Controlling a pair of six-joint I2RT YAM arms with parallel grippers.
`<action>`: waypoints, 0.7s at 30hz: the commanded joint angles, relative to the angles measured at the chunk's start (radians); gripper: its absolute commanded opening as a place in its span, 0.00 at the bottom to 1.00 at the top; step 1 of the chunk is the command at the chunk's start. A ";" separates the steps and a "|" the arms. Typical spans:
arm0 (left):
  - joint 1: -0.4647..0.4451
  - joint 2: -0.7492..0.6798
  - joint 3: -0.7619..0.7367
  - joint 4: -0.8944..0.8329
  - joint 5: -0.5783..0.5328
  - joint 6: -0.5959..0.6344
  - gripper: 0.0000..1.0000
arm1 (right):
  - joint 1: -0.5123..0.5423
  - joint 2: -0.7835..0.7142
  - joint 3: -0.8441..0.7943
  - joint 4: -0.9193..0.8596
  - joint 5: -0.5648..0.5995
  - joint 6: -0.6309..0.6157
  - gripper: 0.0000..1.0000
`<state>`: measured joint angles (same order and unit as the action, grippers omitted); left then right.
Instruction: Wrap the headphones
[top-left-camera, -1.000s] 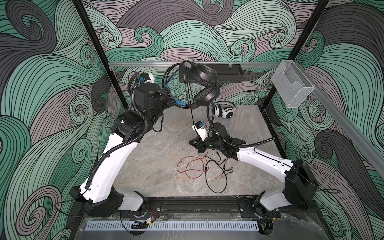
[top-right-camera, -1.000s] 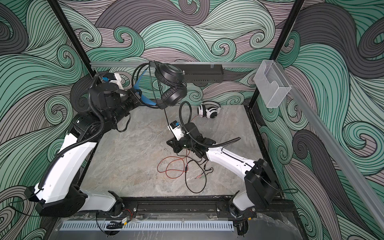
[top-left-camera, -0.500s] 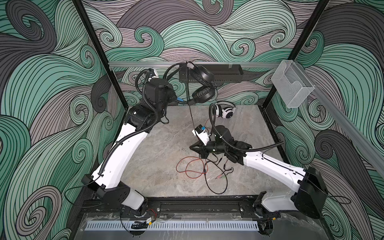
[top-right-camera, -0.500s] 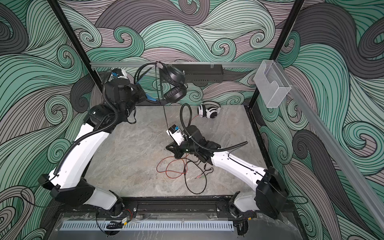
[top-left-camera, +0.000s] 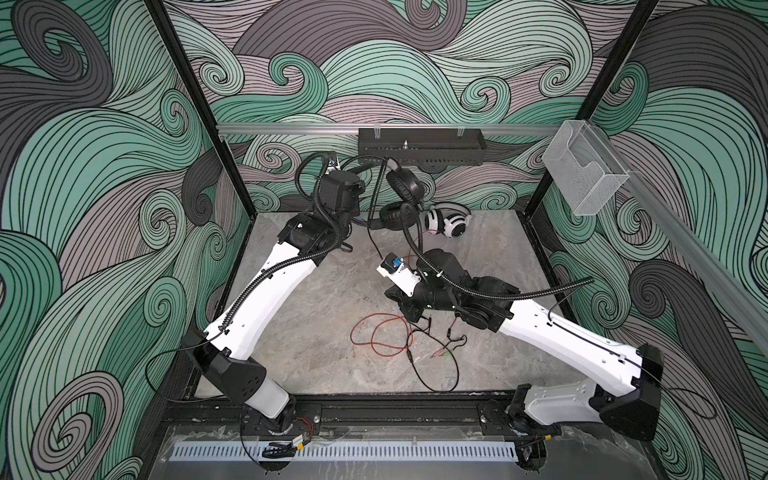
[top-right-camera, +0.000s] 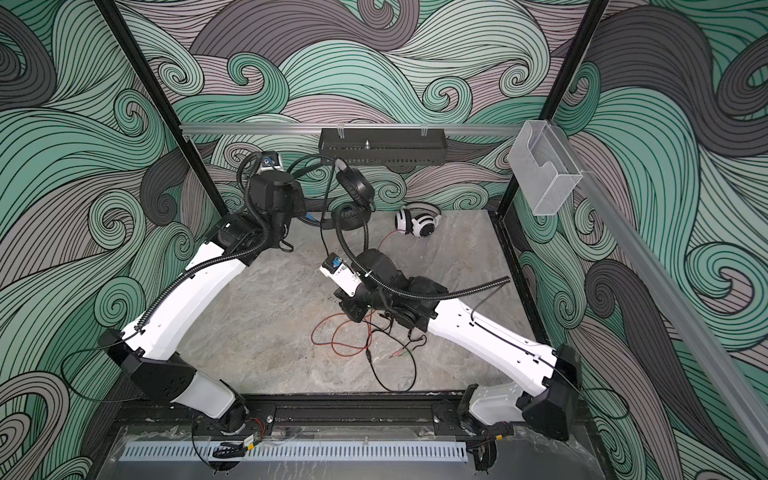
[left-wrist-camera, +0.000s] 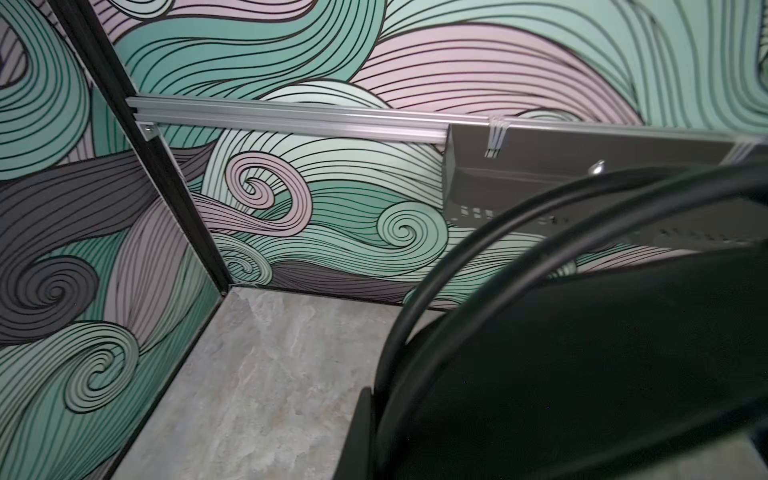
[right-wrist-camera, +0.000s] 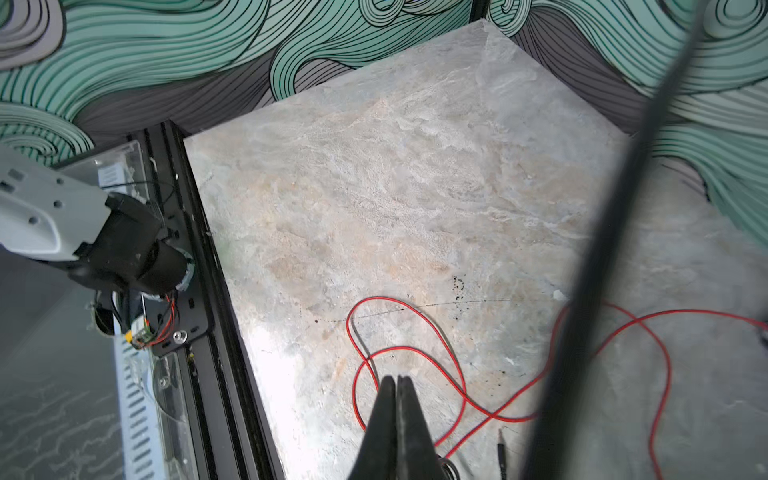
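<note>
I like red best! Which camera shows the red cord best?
The right wrist view. There the red cord is close up and bright, and its loops lie clear on the table. Both top views show more of it, but small and thin. The left wrist view does not show it at all.

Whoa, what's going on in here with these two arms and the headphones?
The left gripper, jaws shut, holds the black over-ear headphones up in the air near the back wall. Their thin black cord trails down onto the grey marbled table. The right gripper is well up above a loose red cord, jaws shut with nothing visibly pinched. A white-and-black headset rests at the back of the table. Neither cord is wrapped yet.
</note>
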<state>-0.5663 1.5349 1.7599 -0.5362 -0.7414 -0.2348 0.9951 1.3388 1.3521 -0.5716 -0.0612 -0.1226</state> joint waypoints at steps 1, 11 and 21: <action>-0.015 -0.060 -0.050 0.122 -0.125 0.098 0.00 | 0.034 -0.006 0.074 -0.127 0.144 -0.109 0.04; -0.070 -0.129 -0.168 0.022 -0.066 0.156 0.00 | 0.060 0.048 0.274 -0.267 0.405 -0.279 0.03; -0.087 -0.217 -0.231 -0.166 0.226 0.193 0.00 | 0.063 0.085 0.368 -0.229 0.599 -0.566 0.08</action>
<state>-0.6449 1.3621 1.5406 -0.6559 -0.6212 -0.0513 1.0519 1.4151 1.6985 -0.8173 0.4397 -0.5648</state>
